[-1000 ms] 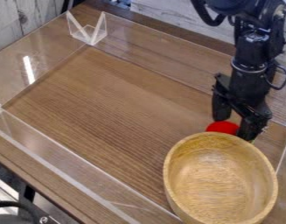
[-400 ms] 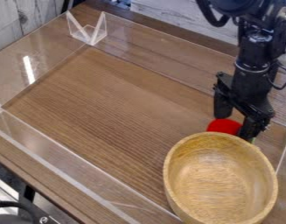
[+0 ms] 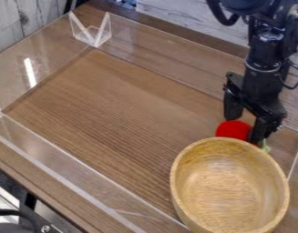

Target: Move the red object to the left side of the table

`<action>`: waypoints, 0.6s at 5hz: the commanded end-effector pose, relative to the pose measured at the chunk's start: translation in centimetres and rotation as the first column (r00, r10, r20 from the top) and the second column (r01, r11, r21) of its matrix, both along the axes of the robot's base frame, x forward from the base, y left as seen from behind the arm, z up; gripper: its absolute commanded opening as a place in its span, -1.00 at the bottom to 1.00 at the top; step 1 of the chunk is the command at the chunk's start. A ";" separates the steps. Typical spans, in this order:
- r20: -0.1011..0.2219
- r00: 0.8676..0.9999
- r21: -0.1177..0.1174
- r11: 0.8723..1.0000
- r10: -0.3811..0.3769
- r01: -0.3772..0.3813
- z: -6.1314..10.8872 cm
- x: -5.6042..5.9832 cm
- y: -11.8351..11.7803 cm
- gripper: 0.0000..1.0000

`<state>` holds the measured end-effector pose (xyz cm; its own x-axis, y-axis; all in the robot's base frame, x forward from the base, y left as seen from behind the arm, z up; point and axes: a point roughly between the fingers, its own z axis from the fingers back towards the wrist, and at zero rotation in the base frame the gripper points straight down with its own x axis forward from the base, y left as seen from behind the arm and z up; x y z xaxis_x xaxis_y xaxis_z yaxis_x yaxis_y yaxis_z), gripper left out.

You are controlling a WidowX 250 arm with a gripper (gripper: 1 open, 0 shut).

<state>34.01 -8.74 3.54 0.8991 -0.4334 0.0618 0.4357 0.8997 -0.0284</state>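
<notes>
The red object [image 3: 234, 130], a small red toy, is held in my gripper at the right, being lifted, just behind the rim of the wooden bowl. My black gripper [image 3: 247, 128] points straight down over it, closed, one finger on either side of the toy. The toy's green top shows a little, just right of the fingers.
A round light wooden bowl [image 3: 231, 187] fills the front right corner, right next to the toy. Low clear acrylic walls [image 3: 42, 150] border the tabletop. A clear bracket [image 3: 90, 29] stands at the back left.
</notes>
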 end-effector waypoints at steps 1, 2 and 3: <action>0.053 0.999 -0.010 1.000 -0.010 0.011 1.2 0.6 1.3 1.00; 0.054 0.995 -0.009 0.997 -0.079 0.080 1.5 0.5 1.2 1.00; 0.054 0.988 -0.010 0.989 -0.145 0.146 2.0 0.3 1.0 1.00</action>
<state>33.59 -8.04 3.24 0.8258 -0.5615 0.0527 0.5635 0.8251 -0.0405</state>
